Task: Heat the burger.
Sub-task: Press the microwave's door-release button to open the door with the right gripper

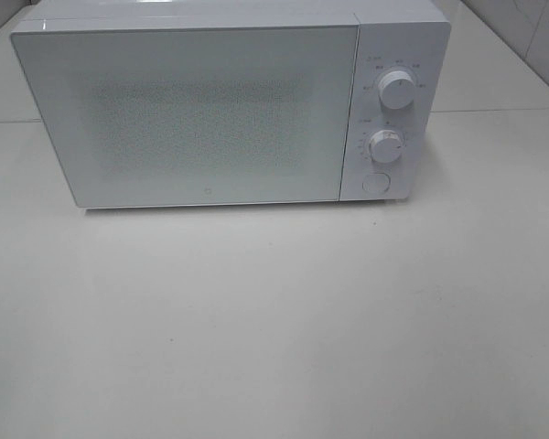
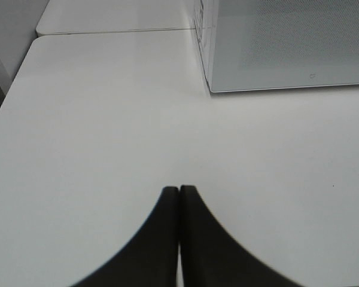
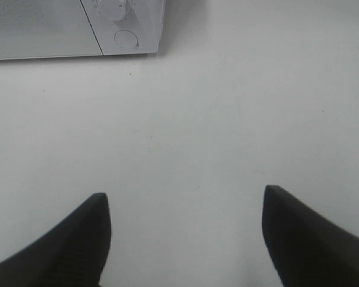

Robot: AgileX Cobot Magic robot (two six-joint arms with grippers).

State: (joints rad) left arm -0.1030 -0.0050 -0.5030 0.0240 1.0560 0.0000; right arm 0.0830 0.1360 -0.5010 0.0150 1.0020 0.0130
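The burger is out of view in every frame. A white microwave stands at the back of the table with its door shut; its front corner shows in the left wrist view and its round button in the right wrist view. My left gripper is shut, its dark fingertips pressed together over bare table, short of the microwave's left corner. My right gripper is open with nothing between its fingers, over bare table in front of the control panel. Neither arm appears in the exterior high view.
The microwave panel carries two white knobs, an upper one and a lower one, above a round button. The white table stretches in front. A seam joins a second table behind.
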